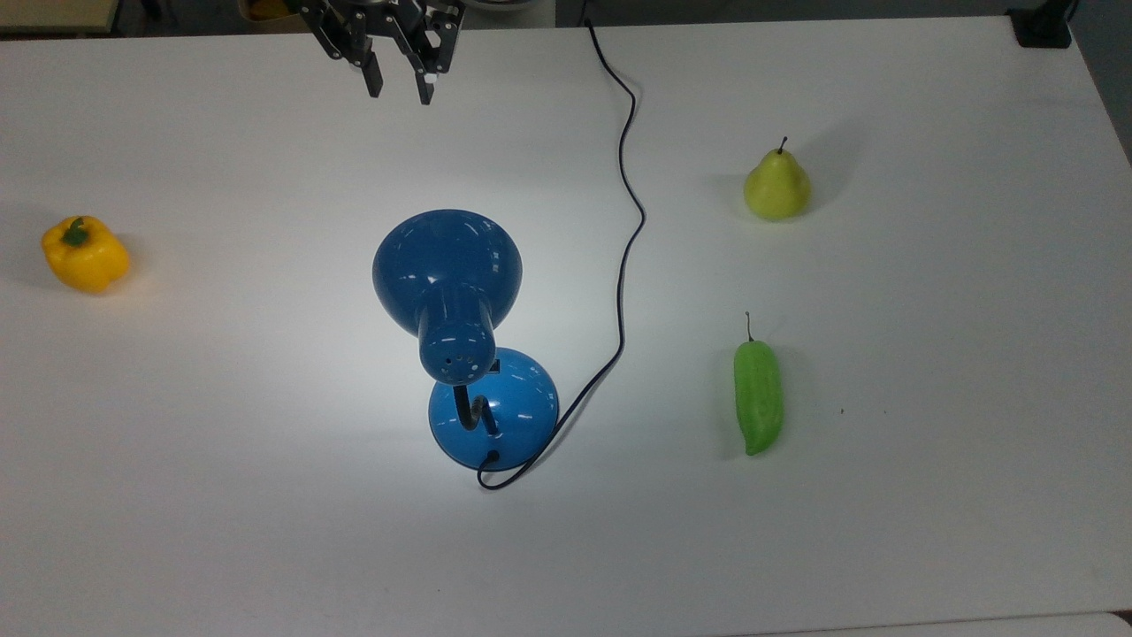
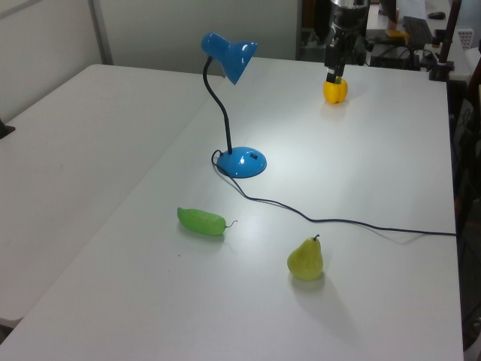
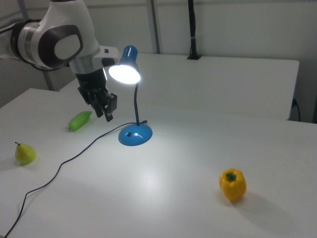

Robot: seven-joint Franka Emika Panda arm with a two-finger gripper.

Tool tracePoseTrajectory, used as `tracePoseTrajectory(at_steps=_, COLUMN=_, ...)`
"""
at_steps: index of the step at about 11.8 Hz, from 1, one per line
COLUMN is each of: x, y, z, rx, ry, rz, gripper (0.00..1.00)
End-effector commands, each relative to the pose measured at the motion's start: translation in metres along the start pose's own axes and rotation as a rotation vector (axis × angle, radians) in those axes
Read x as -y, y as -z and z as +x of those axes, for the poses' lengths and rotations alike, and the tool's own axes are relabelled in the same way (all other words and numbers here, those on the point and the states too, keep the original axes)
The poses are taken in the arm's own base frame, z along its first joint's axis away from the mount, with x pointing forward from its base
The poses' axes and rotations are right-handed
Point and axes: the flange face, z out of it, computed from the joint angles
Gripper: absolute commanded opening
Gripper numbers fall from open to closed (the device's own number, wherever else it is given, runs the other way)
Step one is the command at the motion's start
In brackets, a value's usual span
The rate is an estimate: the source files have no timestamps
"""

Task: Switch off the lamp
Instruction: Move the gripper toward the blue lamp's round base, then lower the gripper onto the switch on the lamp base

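Observation:
The blue lamp stands mid-table and is lit: its cone shade [image 1: 447, 261] throws a bright pool on the table, and the bulb glows in the right view [image 3: 125, 73]. A black bendy neck joins the shade to the round blue base [image 1: 513, 407], which carries a small dark switch [image 1: 493, 364]. Its thin black cord [image 1: 630, 221] runs off the table's far edge. My gripper [image 1: 401, 93] hangs above the table near the far edge in the top view, well apart from the lamp. It is open, with a narrow gap and nothing between its fingers.
A yellow bell pepper [image 1: 85, 255] sits at the top view's left. A pear [image 1: 776, 188] and a long green pepper [image 1: 758, 396] lie at the top view's right. The white table [image 1: 221, 531] spreads wide around the lamp.

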Motion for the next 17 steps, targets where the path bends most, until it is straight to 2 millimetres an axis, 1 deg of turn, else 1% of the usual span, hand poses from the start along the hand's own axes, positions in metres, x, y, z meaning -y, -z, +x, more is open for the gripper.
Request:
tracePoseTrajectory(at_steps=1, x=-0.006, y=-0.004, z=0.012, rx=-0.048, ry=0.034, rz=-0.003, gripper=0.09)
tracePoseTrajectory(at_steps=2, x=-0.004, y=-0.002, z=0.017, rx=-0.059, ry=0.035, rz=-0.005, gripper=0.07)
tracePoseTrajectory(at_steps=4, x=-0.002, y=-0.011, z=0.028, rx=-0.053, ry=0.036, rz=-0.012, gripper=0.04)
tracePoseTrajectory(at_steps=7, x=0.006, y=-0.024, z=0.066, rx=-0.066, ry=0.044, rz=-0.029, gripper=0.0)
tracePoseTrajectory(at_steps=8, x=0.008, y=-0.03, z=0.073, rx=-0.063, ry=0.045, rz=-0.032, gripper=0.0)
tracePoseTrajectory(at_steps=9, x=0.009, y=-0.04, z=0.081, rx=-0.056, ry=0.046, rz=-0.037, gripper=0.0)
tracePoseTrajectory(at_steps=10, x=0.01, y=-0.049, z=0.084, rx=-0.044, ry=0.05, rz=-0.04, gripper=0.0)
tracePoseTrajectory(at_steps=11, x=0.015, y=-0.06, z=0.09, rx=-0.052, ry=0.064, rz=-0.043, gripper=0.0)
tracePoseTrajectory(at_steps=12, x=0.022, y=-0.067, z=0.095, rx=-0.079, ry=0.074, rz=-0.042, gripper=0.0)
tracePoseTrajectory(at_steps=13, x=0.024, y=-0.081, z=0.1, rx=-0.084, ry=0.076, rz=-0.044, gripper=0.0)
tracePoseTrajectory(at_steps=16, x=0.035, y=-0.11, z=0.109, rx=-0.1, ry=0.087, rz=-0.045, gripper=0.0)
tracePoseTrajectory(at_steps=17, x=0.044, y=-0.119, z=0.111, rx=-0.12, ry=0.098, rz=-0.041, gripper=0.0)
